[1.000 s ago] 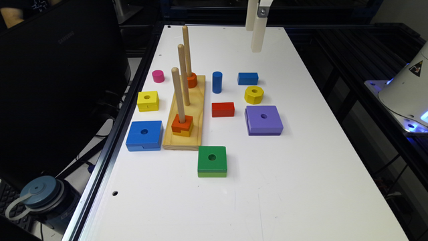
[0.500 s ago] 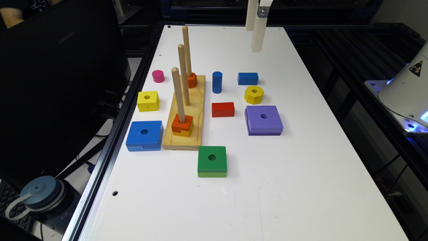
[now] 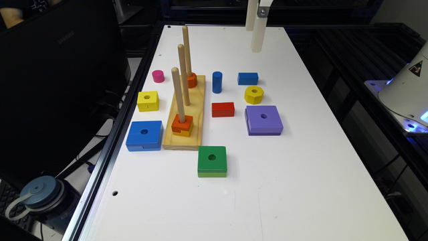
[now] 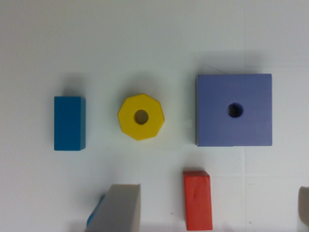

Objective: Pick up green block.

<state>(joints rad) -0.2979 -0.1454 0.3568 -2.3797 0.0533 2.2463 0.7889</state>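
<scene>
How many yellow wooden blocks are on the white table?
2. The yellow square wooden block sits near the table edge at the exterior view's left, behind the blue square wooden block. The yellow octagonal wooden block sits behind the purple square wooden block.

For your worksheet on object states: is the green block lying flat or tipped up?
Flat: the green block rests on the table, holed face up.

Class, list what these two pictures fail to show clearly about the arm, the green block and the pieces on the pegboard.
- End effector, exterior view: its upper part is cut off by the top edge.
- Green block, exterior view: far side hidden by its own body.
- Blue cylinder, wrist view: mostly hidden behind a finger.
- Orange piece, exterior view: partly hidden by the pegs.
</scene>
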